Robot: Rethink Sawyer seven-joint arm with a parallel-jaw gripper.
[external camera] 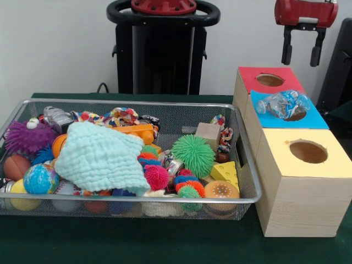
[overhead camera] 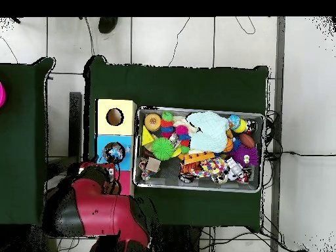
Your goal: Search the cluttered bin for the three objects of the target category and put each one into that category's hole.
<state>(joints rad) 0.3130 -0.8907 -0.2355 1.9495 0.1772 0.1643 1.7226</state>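
Green tabletop (external camera: 137, 247): crumpled clear plastic bottle (external camera: 282, 104) lies stuck across blue-topped wooden box (external camera: 319, 120) hole; black pincer (external camera: 301, 48) hangs spread, empty above.

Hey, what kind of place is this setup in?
Probably a robotics lab: a red robot arm beside a cloth-covered table, a wire bin of toys, and wooden sorting boxes.

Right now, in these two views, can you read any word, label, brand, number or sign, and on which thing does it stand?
No text can be read in either view.
Plastic bottle on the blue box: any label is too blurred to read.
Globe ball in the wire bin: a map pattern only, no legible words.
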